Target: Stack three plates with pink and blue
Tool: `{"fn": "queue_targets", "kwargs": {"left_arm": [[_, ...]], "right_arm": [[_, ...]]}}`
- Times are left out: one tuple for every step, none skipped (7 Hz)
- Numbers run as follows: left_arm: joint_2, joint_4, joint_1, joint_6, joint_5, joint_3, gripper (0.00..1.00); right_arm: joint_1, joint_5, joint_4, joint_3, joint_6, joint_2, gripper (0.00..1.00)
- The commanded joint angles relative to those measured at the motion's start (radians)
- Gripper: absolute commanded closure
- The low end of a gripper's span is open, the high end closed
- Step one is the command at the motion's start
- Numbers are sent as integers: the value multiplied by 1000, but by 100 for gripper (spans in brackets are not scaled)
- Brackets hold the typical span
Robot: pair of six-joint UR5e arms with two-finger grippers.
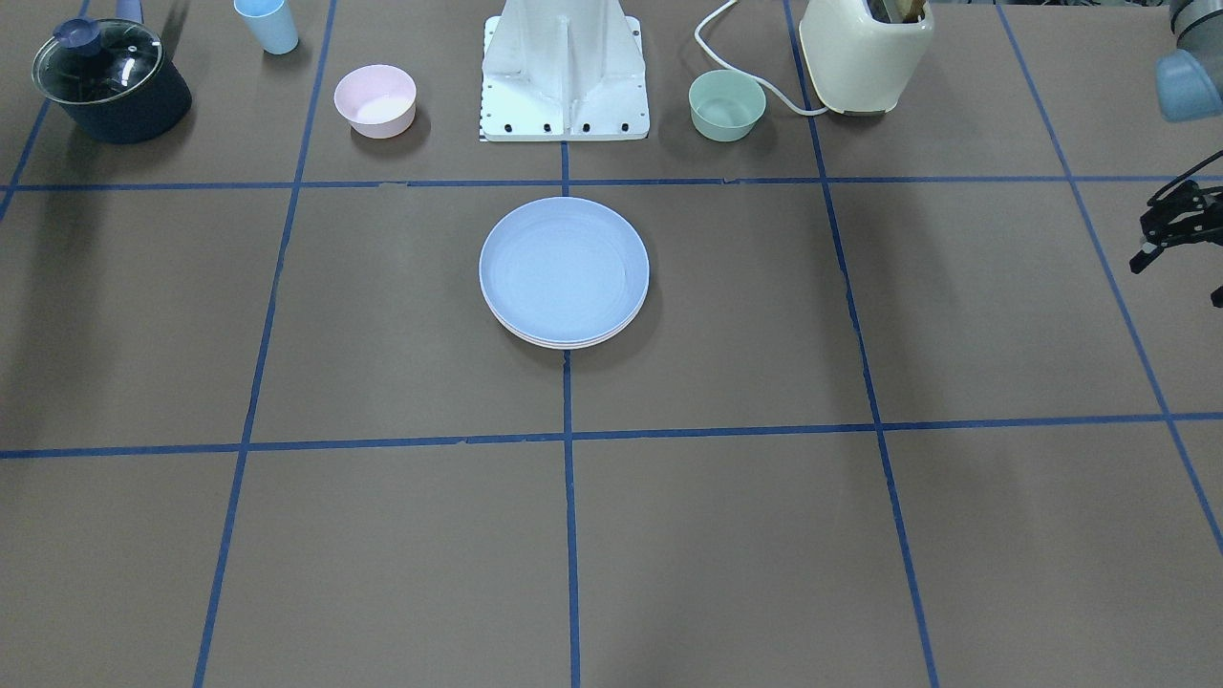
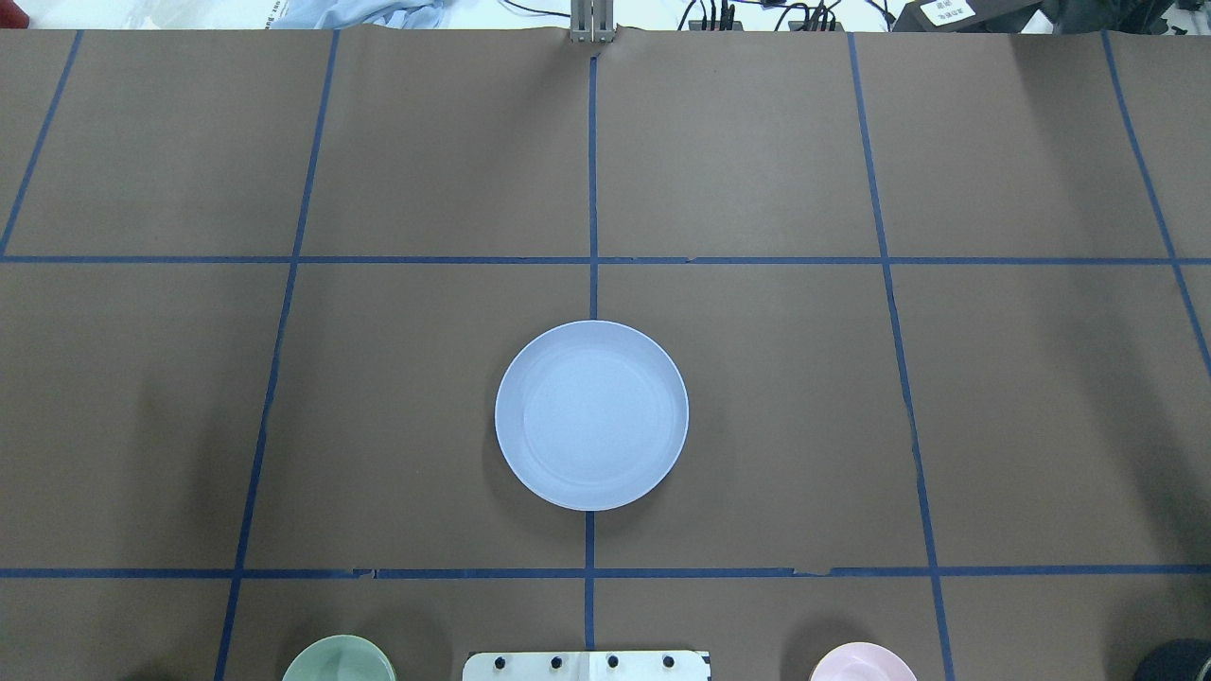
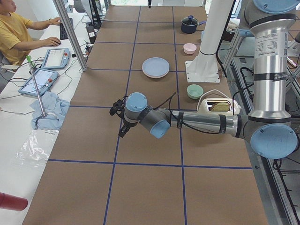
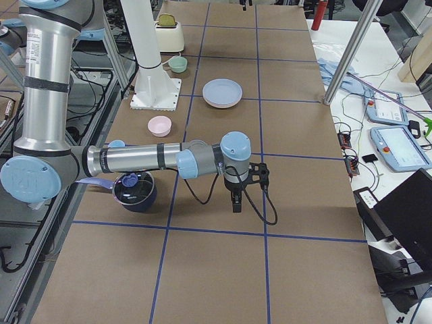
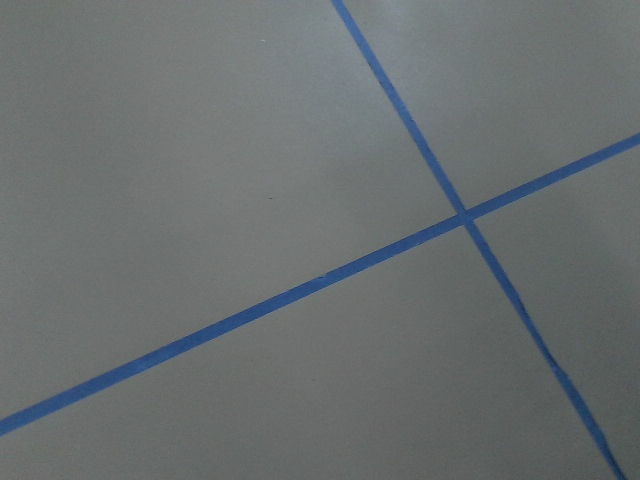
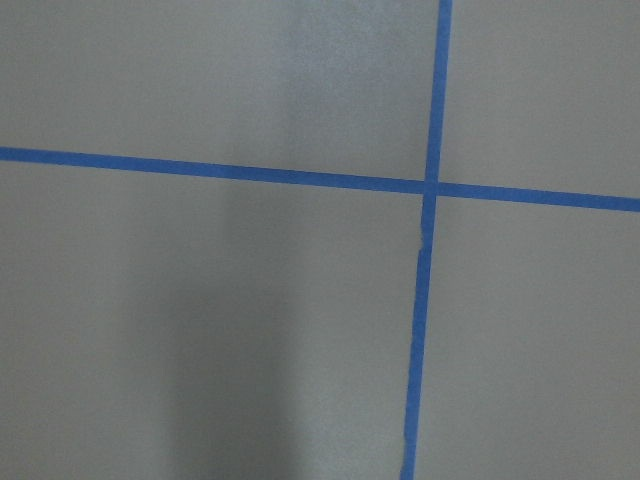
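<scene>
The three plates lie in one stack at the table's middle. The light blue plate (image 1: 564, 268) is on top and also shows in the overhead view (image 2: 591, 414). Two paler rims (image 1: 564, 342) peek out beneath its near edge, and their colours are hard to tell. My left gripper (image 1: 1180, 277) hovers at the table's far left side, well away from the stack, with its fingers apart and empty. My right gripper (image 4: 236, 196) shows only in the exterior left and right views, far from the stack. It is open.
A small pink bowl (image 1: 375, 100) and a small green bowl (image 1: 727, 105) flank the robot's base (image 1: 564, 76). A toaster (image 1: 865, 53), a lidded dark pot (image 1: 110, 81) and a blue cup (image 1: 268, 24) stand along the robot's edge. An operator (image 3: 14, 28) sits at a side desk.
</scene>
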Motion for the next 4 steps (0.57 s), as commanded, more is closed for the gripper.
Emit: {"fn": "queue_targets", "kwargs": {"left_arm": [[-2, 22, -17, 36, -5, 10, 0], [-4, 22, -15, 35, -7, 10, 0], [-5, 22, -15, 35, -5, 15, 0], [-4, 20, -15, 35, -7, 9, 0]], "right_arm": [[20, 17, -65, -4, -55, 16, 0], [20, 68, -62, -12, -51, 17, 0], [16, 85, -61, -32, -51, 28, 0], [13, 85, -61, -43, -54, 56, 0]]}}
